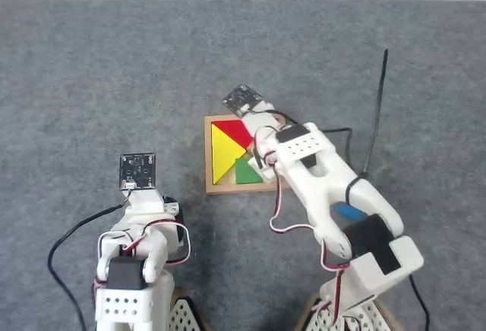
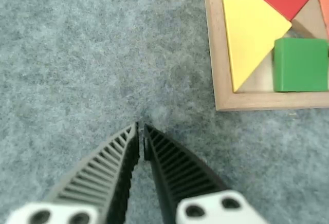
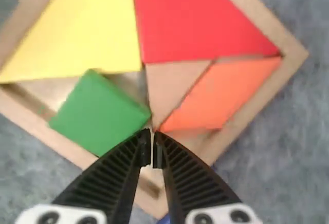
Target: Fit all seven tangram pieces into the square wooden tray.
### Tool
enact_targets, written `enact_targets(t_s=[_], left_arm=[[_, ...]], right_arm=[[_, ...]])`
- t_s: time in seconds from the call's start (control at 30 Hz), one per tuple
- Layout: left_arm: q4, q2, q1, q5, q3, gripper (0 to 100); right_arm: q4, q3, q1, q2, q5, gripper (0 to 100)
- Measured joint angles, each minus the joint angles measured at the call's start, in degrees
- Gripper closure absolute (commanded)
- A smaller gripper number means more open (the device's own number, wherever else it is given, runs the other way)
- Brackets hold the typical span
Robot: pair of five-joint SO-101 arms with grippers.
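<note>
The square wooden tray [image 1: 208, 156] lies mid-table. In it are a large yellow triangle [image 3: 87, 29], a large red triangle [image 3: 190, 18], an orange piece [image 3: 221, 95] and a green square [image 3: 97, 113], with bare wood [image 3: 169, 85] between them. My right gripper [image 3: 152, 131] is shut and holds nothing; its tips hang over the tray where the green square and the orange piece nearly meet. My left gripper [image 2: 140, 127] is shut and empty, low over the carpet, apart from the tray's near corner [image 2: 221, 103]. A blue piece [image 1: 349, 211] lies on the carpet, partly hidden under the right arm.
Grey carpet [image 1: 114, 65] covers the table, with open room left of and behind the tray. A thin black cable [image 1: 377, 118] stands up to the right of the tray. The right arm's body [image 1: 319, 171] covers the tray's right side.
</note>
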Motion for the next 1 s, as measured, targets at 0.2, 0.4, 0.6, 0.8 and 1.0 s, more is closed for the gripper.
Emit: enact_targets(t_s=[0.2,0.4,0.6,0.8,1.0], left_arm=[[0.00,0.00,0.00,0.00,0.00,99],[0.00,0.00,0.00,0.00,0.00,99],[0.00,0.00,0.00,0.00,0.00,99],[0.00,0.00,0.00,0.00,0.00,99],[0.00,0.00,0.00,0.00,0.00,99]], right_arm=[[0.00,-3.60,-3.52,2.55,0.00,99.1],[0.00,-6.51,-3.43,5.27,0.00,99.1],[0.00,-6.95,-3.43,4.22,-0.09,99.1],[-2.55,0.44,-5.36,-7.56,-2.64,99.1],[-10.02,13.10,-12.13,-16.53,-2.90,99.1]])
